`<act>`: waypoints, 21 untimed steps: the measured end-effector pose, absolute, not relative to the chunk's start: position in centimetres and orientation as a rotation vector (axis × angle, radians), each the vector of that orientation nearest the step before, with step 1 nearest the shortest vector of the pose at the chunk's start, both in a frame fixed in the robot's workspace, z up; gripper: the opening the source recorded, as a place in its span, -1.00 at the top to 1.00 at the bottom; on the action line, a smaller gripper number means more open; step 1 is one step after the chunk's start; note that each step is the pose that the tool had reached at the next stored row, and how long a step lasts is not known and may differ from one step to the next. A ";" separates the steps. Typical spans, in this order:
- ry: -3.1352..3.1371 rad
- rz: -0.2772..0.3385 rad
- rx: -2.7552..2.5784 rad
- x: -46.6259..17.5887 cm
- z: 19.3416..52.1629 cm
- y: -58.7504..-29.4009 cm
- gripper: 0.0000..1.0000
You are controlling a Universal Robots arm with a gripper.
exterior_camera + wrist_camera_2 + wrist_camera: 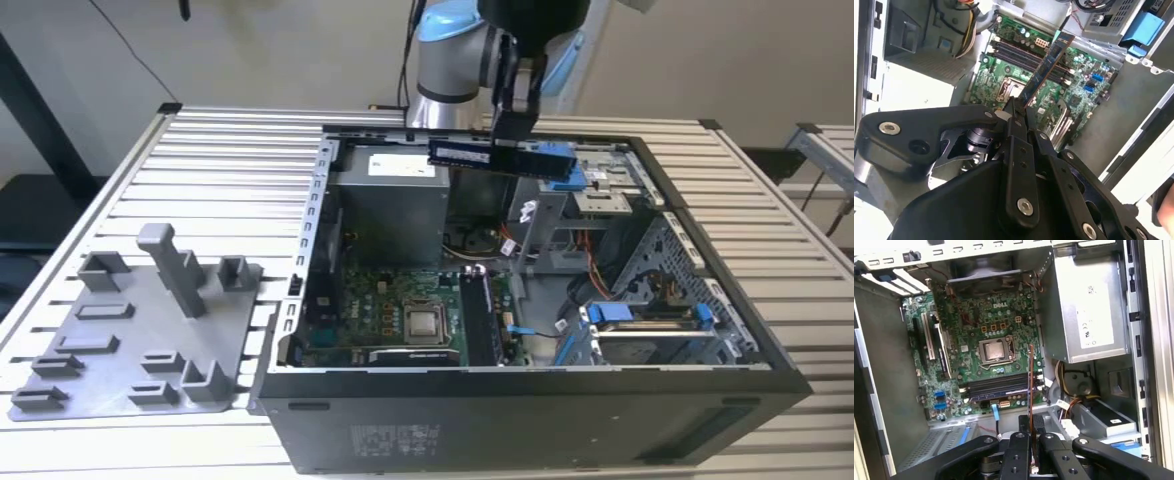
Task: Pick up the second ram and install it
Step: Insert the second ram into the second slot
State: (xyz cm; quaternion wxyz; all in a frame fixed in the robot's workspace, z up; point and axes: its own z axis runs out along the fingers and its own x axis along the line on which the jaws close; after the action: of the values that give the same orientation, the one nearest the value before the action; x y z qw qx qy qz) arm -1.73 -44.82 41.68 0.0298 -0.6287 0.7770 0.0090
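Your gripper (514, 140) has its jaws pinching the second ram (461, 155), held level with its long edge down, above the rim of the open case (534, 400). The stick's edges touch nothing. The motherboard (387, 300) lies well below it, and the power supply (387, 200) stands apart toward the exterior view's left.

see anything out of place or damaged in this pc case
Nothing looks damaged or spilled. The one part not seated is the second ram, clamped in the gripper and hanging in the air above the open case rather than sitting in a slot on the motherboard.
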 end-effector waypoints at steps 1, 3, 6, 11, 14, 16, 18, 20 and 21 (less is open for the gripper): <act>2.408 0.027 -1.923 -1.7 41.7 -44.8 0.73; 2.434 0.026 -1.890 -1.7 41.7 -44.8 0.73; 2.472 0.024 -1.839 -1.7 41.6 -44.8 0.73; 2.532 0.021 -1.755 -1.7 41.6 -44.8 0.73; 2.567 0.018 -1.703 -1.7 41.5 -44.8 0.73; 2.589 0.017 -1.669 -1.7 41.5 -44.8 0.73; 2.611 0.016 -1.636 -1.7 41.5 -44.8 0.73; 2.631 0.014 -1.602 -1.7 41.5 -44.8 0.73; 2.642 0.014 -1.585 -1.7 41.4 -44.8 0.73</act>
State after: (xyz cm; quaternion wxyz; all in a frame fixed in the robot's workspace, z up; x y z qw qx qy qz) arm -1.73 -44.82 41.44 0.0305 -0.5142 0.8571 0.0044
